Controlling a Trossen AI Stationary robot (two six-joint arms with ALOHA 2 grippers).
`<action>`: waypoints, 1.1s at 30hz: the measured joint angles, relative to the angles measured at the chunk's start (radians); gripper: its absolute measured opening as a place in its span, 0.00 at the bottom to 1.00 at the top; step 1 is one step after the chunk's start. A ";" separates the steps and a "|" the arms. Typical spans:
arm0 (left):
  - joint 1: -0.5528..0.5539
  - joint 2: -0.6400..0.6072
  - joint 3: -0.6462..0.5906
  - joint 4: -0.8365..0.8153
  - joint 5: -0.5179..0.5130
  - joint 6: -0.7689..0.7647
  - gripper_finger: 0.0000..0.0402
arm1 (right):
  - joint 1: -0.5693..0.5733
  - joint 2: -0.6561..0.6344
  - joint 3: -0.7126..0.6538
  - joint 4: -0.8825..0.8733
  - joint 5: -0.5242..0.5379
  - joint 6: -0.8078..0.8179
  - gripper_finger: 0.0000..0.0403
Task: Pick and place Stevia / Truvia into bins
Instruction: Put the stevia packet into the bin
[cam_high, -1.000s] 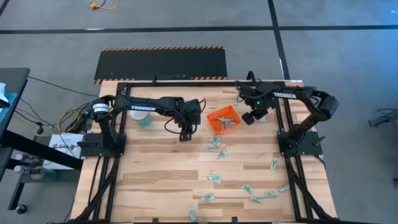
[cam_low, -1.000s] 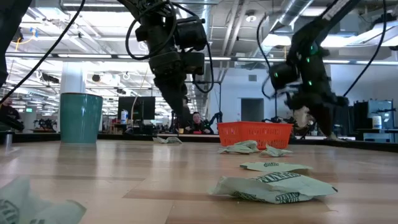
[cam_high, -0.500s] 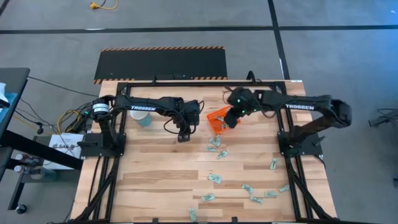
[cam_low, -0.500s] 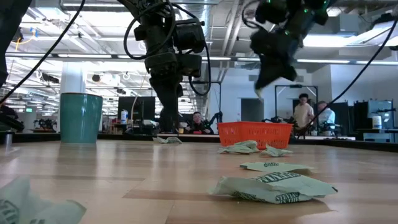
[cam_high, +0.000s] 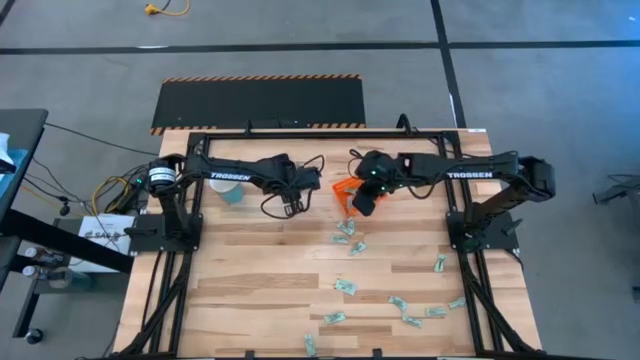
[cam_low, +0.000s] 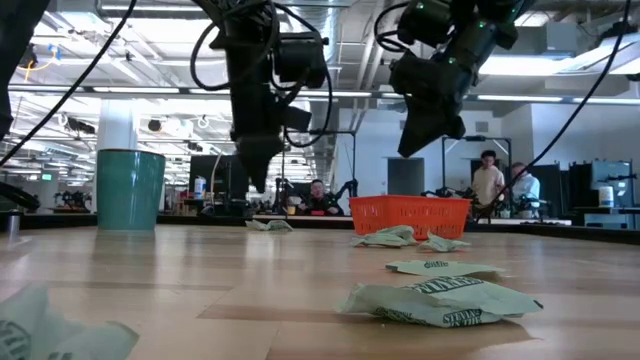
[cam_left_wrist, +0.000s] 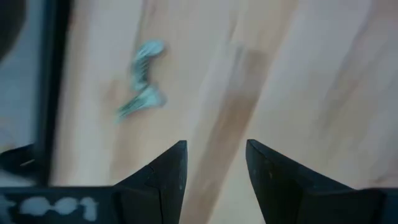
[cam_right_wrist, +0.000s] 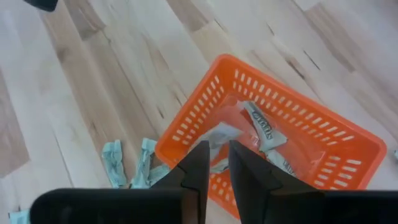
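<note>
The orange tray (cam_high: 343, 186) stands on the far middle of the table, and several pale green packets (cam_right_wrist: 263, 125) lie in it. More packets (cam_high: 346, 232) lie scattered over the near right of the table. My right gripper (cam_right_wrist: 218, 146) hangs above the tray's near left corner with a narrow gap between its fingers and nothing in the gap. My left gripper (cam_left_wrist: 214, 152) is open above bare wood, left of the tray. A blurred packet (cam_left_wrist: 142, 81) lies beyond its fingers.
A round light-blue cup (cam_high: 230, 192) stands by the left arm, on the far left. In the low view, packets (cam_low: 440, 298) lie close in front, and others (cam_low: 400, 237) lie just before the tray (cam_low: 410, 212). People stand in the room behind. Bare wood fills the near left.
My right gripper swung from beyond the tray's right side toward the table's left, rising, and now hangs over the tray's left end. The pale packet that showed at its fingertips no longer shows there. My left gripper drew back a little toward the far left.
</note>
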 joint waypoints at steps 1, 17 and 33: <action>-0.004 0.000 0.000 -0.019 -0.018 0.000 0.39 | -0.002 -0.001 0.000 -0.001 0.000 -0.001 0.14; -0.003 0.000 0.000 -0.032 0.142 -0.001 0.39 | -0.012 -0.006 0.000 0.017 0.000 -0.010 0.28; 0.004 0.000 -0.012 -0.046 0.487 0.246 0.39 | 0.088 -0.093 0.000 -0.463 0.054 0.196 0.31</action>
